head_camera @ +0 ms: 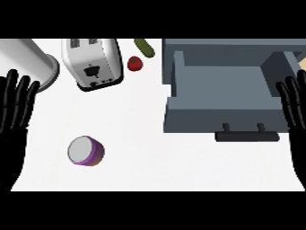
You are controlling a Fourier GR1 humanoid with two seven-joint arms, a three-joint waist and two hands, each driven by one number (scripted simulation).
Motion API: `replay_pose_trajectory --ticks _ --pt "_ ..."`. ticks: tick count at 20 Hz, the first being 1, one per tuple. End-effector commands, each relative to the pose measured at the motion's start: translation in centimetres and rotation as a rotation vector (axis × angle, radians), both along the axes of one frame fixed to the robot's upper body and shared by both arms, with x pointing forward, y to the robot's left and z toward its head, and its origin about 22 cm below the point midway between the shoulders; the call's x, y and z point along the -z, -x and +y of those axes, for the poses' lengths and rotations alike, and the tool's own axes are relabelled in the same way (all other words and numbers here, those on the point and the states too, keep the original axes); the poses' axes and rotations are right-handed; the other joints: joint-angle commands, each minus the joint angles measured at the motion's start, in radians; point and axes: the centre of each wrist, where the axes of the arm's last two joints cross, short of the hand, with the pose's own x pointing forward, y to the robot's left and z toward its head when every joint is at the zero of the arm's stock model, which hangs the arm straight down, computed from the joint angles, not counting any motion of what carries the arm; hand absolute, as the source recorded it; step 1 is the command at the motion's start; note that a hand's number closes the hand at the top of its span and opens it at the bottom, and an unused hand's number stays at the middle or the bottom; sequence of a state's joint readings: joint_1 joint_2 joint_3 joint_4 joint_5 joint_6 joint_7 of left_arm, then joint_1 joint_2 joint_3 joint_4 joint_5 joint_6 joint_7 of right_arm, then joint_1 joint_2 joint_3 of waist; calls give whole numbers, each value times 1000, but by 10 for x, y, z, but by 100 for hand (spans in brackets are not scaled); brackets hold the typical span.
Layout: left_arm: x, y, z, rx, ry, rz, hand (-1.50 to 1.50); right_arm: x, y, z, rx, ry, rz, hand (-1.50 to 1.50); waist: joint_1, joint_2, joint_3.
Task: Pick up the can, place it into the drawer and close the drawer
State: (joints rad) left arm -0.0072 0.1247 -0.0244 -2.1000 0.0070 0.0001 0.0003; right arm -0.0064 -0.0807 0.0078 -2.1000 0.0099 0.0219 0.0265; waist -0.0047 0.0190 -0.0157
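A white tabletop (181, 166) carries everything here. The left hand (6, 121) rests at the left edge and the right hand (304, 117) at the right edge, both with fingers straight, spread and holding nothing. The short purple can with a silver lid (85, 151) lies to the right of the left fingers, well apart from them. The grey open drawer (221, 117) sits just left of the right fingers. A white toaster (92, 63), a red tomato (135, 63) and a green cucumber (144, 47) lie beyond.
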Motion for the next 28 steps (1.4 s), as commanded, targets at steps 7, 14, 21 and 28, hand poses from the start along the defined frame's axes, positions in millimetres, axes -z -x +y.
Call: replay_pose_trajectory --ticks 7,14,21,28 --pt "31 20 -6 497 -112 320 -150 26 -2 -16 131 -23 241 -150 -2 -11 16" --pt "6 48 35 558 -130 360 -150 25 19 -15 175 -11 274 -150 8 -21 16" --pt "7 45 38 539 -108 387 -150 42 19 -17 158 -7 298 -150 6 -19 16" --pt "14 47 54 483 -80 424 -150 29 24 -45 165 -16 286 -150 7 -20 16"
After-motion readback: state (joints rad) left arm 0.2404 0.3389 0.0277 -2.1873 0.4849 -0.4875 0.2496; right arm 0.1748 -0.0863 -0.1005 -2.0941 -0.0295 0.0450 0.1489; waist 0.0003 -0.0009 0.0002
